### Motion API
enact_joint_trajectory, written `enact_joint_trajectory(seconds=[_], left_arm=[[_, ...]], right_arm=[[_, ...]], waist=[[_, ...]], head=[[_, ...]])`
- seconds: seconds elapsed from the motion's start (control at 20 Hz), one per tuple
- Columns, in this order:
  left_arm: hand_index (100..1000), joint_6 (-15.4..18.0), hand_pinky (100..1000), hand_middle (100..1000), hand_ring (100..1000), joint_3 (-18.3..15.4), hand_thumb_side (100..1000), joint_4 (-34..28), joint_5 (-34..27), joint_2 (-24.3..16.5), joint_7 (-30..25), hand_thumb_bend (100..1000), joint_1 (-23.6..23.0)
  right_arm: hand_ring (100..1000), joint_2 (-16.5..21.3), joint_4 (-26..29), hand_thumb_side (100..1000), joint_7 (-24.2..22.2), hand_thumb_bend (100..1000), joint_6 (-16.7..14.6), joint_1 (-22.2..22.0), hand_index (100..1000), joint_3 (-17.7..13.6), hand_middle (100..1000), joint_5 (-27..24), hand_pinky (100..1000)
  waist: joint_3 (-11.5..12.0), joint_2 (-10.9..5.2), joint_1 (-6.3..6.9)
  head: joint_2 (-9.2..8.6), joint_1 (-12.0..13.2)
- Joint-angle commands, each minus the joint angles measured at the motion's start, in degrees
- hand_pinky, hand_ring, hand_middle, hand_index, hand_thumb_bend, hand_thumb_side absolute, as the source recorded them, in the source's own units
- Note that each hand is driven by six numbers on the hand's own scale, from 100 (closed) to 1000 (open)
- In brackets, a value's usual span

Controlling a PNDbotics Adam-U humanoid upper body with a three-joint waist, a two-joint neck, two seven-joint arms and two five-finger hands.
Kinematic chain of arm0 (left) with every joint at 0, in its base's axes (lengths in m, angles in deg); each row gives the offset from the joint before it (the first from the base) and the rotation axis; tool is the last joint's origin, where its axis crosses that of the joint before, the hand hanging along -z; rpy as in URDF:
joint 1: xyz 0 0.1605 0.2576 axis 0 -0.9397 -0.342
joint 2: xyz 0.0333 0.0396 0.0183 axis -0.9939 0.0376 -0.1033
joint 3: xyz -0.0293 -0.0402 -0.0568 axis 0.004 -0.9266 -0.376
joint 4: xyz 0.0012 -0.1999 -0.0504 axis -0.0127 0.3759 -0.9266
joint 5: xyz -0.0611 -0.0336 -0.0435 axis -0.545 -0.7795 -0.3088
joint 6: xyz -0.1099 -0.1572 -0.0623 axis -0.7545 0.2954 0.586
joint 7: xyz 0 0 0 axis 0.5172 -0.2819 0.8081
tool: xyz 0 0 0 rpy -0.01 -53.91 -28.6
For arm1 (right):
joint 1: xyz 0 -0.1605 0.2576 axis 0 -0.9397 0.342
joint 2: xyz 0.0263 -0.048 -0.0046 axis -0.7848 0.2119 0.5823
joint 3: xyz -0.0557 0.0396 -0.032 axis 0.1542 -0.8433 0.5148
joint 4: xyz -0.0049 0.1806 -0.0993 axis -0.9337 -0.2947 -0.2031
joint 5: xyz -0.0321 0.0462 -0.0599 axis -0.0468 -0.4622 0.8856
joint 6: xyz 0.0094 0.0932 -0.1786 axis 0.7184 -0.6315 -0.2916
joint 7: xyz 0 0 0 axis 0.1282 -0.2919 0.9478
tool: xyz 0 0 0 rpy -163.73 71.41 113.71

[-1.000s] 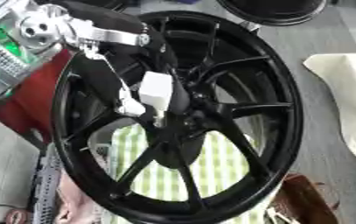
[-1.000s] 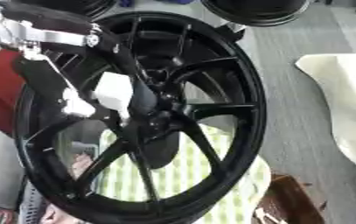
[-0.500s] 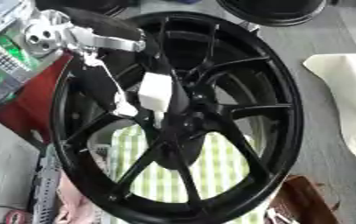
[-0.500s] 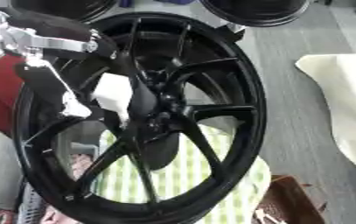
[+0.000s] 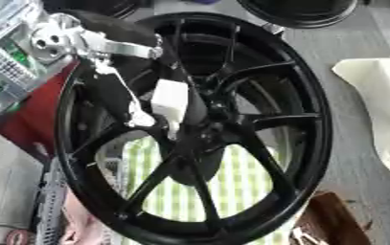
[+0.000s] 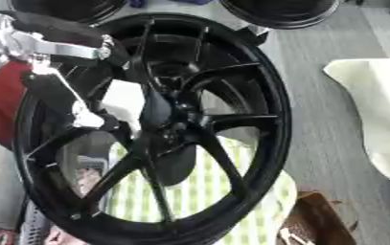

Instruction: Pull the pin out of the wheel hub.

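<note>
Nearest the camera, along the bottom edge, a green-and-white checked cloth (image 5: 223,191) shows through the spokes of the wheel, with a brown object (image 6: 315,222) beside it at the lower right and something pink (image 5: 76,225) at the lower left.

A large black wheel (image 5: 303,143) fills the middle of both views, standing tilted, its thin spokes meeting at the hub (image 5: 211,112) near the centre. The robot's left arm (image 5: 106,40), black with silver joints, comes in from the upper left and crosses the rim. Its left hand (image 5: 160,103) reaches down among the spokes to the hub, a white block on it sitting just left of the centre. The fingers are dark against the dark spokes, so I cannot tell whether they are curled or straight, nor whether they hold anything. The pin itself cannot be made out at the hub. The right hand shows in neither view.

To the left of the wheel lies something red (image 5: 30,119), with a pale part of the robot's left arm carrying green lights (image 5: 1,72) above it. On the grey floor to the right rests a cream sheet (image 6: 374,110). At the far edge stand two more black wheels (image 6: 281,9).
</note>
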Motion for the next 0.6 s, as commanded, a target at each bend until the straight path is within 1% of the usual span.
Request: enact_joint_trajectory(seconds=[0.05, 0.1, 0.2, 0.3, 0.35, 0.45, 0.55, 0.6], left_arm=[[700, -0.49, 813, 542, 624, 0.02, 223, -0.29, -0.26, -0.49, -0.19, 290, 1.04], [687, -0.57, 802, 528, 609, 0.07, 190, -0.22, -0.17, -0.48, -0.19, 255, 1.02], [664, -0.93, 800, 512, 601, -0.09, 160, -0.2, -0.13, -0.41, -0.19, 210, 1.05], [645, -1.39, 795, 496, 590, -0.25, 138, -0.35, -0.2, -0.36, -0.19, 187, 1.08], [631, -1.61, 791, 487, 581, -0.36, 157, -0.5, -0.31, -0.37, -0.19, 178, 1.06], [602, -2.16, 787, 474, 571, -0.85, 150, -0.84, -0.6, -0.41, -0.19, 165, 1.05], [565, -2.86, 781, 459, 557, -1.34, 121, -1.26, -0.98, -0.49, -0.19, 136, 1.05], [554, -3.23, 781, 454, 553, -1.64, 129, -1.54, -1.3, -0.52, -0.19, 121, 1.05]], right_arm=[[697, 1.03, 0.74, 401, 0.31, 100, -0.08, 0.41, 682, -0.37, 589, -0.31, 626], [697, 1.01, 0.74, 403, 0.35, 100, -0.07, 0.43, 682, -0.38, 589, -0.34, 626], [697, 0.96, 0.74, 402, 0.45, 100, -0.08, 0.45, 682, -0.41, 589, -0.44, 626], [697, 0.94, 0.74, 403, 0.48, 100, -0.01, 0.45, 682, -0.36, 589, -0.51, 625], [696, 0.93, 0.74, 403, 0.47, 100, 0.02, 0.46, 681, -0.32, 589, -0.54, 625], [697, 0.91, 0.74, 403, 0.44, 100, 0.03, 0.45, 681, -0.31, 589, -0.58, 626], [697, 0.91, 0.74, 404, 0.41, 100, 0.07, 0.41, 681, -0.3, 589, -0.59, 626], [697, 0.91, 0.74, 402, 0.4, 100, 0.09, 0.38, 681, -0.3, 589, -0.58, 627]], waist=[[-0.1, -0.83, -0.04], [-0.11, -0.83, -0.03], [-0.1, -0.85, -0.02], [-0.06, -0.87, -0.03], [-0.04, -0.9, -0.03], [-0.01, -0.93, -0.04], [-0.02, -0.98, -0.07], [-0.03, -1.02, -0.08]], head=[[-0.76, 0.3], [-0.74, 0.31], [-0.67, 0.26], [-0.68, 0.25], [-0.67, 0.26], [-0.7, 0.28], [-0.65, 0.25], [-0.61, 0.26]])
